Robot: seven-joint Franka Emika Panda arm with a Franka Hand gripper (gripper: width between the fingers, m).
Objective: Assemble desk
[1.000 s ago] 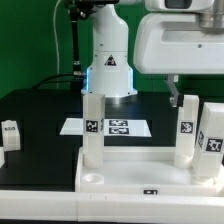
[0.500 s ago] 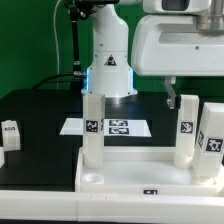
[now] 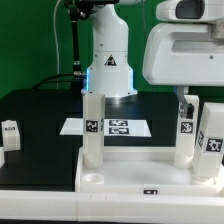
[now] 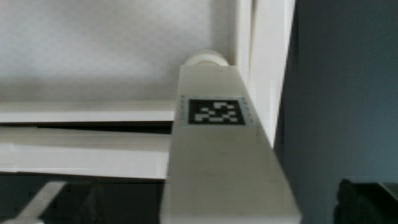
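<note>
The white tabletop [image 3: 130, 178] lies at the front, rim up. Two white square legs stand upright in it, one on the exterior view's left [image 3: 92, 125] and one on its right [image 3: 186, 128], each with a tag. A third leg [image 3: 212, 140] stands at the far right, and a short white part [image 3: 10, 133] lies at the far left. My gripper [image 3: 184, 96] is at the third leg, largely hidden by the wrist housing. In the wrist view the tagged leg [image 4: 217, 110] runs between my dark fingers [image 4: 45, 200], with gaps on both sides. The gripper [image 4: 205, 205] is open.
The marker board [image 3: 105, 127] lies flat behind the tabletop, in front of the arm's base [image 3: 108, 70]. The table surface is black, with a green backdrop behind.
The hand has shifted toward the exterior view's right and slightly lower, at the third leg. The parts have not moved.
</note>
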